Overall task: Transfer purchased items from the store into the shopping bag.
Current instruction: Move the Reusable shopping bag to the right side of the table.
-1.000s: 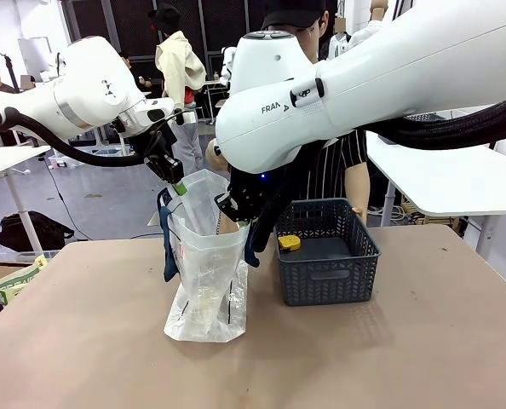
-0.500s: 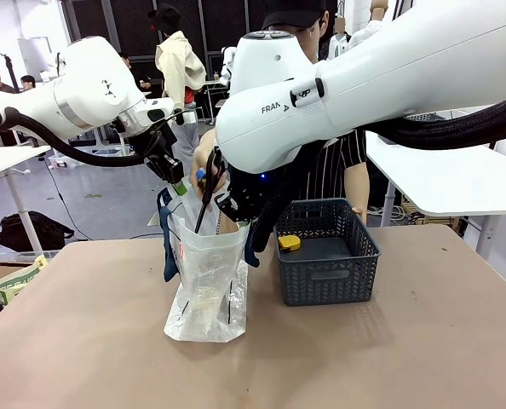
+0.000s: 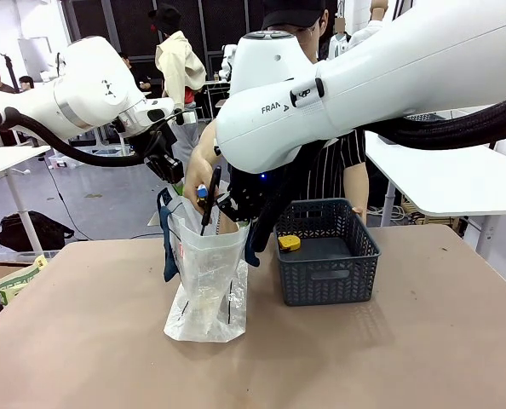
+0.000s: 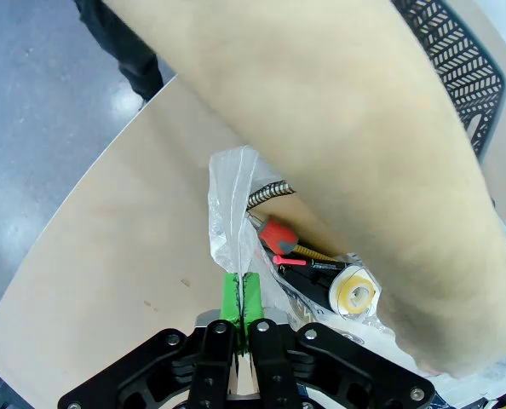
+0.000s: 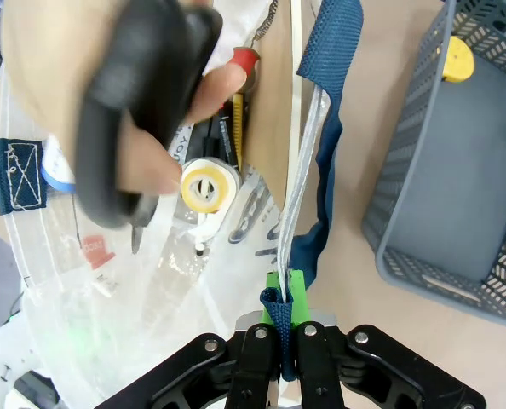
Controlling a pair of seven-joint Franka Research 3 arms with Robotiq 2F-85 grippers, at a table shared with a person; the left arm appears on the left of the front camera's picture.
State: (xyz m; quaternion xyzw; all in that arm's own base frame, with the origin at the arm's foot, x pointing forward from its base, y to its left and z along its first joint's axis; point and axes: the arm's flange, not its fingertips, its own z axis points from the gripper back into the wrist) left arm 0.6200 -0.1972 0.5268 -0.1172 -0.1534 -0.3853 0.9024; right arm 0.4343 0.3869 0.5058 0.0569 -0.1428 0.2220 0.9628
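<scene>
Bag [image 3: 206,273] upright, mid-table. L claw [image 4: 238,294] pinched tight on the bag's rim film, 9 o'clock side. R claw [image 5: 284,294] clamped on rim w/ navy strap [image 5: 325,128], 3 o'clock side. Mouth held open between them. Person's hand [image 5: 155,153] over mouth w/ dark-handled item [image 5: 121,111], blurred, poss. scissors. Tape roll [image 5: 208,186] inside bag. Basket [image 3: 330,273] just beside bag at 3 o'clock. Yellow item [image 3: 289,243] in its 10 o'clock corner.

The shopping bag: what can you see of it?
The shopping bag is translucent white plastic with navy strap handles, standing upright on the table. The left gripper pinches one rim, the right gripper a strap opposite, holding its mouth open. Inside lies a yellow tape roll; a person's hand holds a black-handled tool at its mouth.
</scene>
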